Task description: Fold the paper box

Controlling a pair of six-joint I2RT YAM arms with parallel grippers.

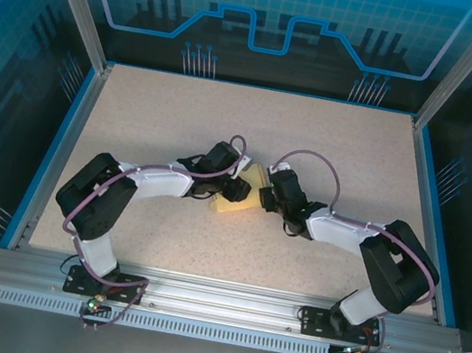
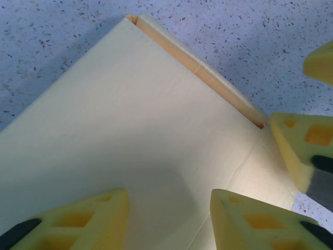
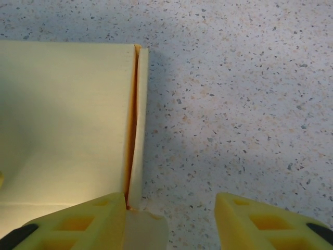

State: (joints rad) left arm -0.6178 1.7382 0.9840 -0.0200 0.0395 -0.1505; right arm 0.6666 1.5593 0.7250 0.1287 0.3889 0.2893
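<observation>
While the pale yellow thin cardboard paper box [image 1: 232, 207] lies at the middle of the worktop [image 1: 182, 121], the left pincer [image 2: 169, 208] hovers half-wide over its panel and the right pincer [image 3: 171, 213] stands half-wide astride its edge flap [image 3: 138, 130], likely steadying the fold.

Blk-and-white arms [image 1: 166, 184], purple cables [image 1: 311, 153], yellow wedge gripper fingers [image 2: 93, 219] w/ cut-outs, dark pads [image 2: 21, 232], prob. rubber

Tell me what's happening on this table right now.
Two robot arms meet over a pale yellow paper box in the middle of the table. The left gripper stands open above the box's broad panel. The right gripper is open at the box's edge, one finger beside a narrow side flap with a gap along it. Neither clamps the box.
</observation>
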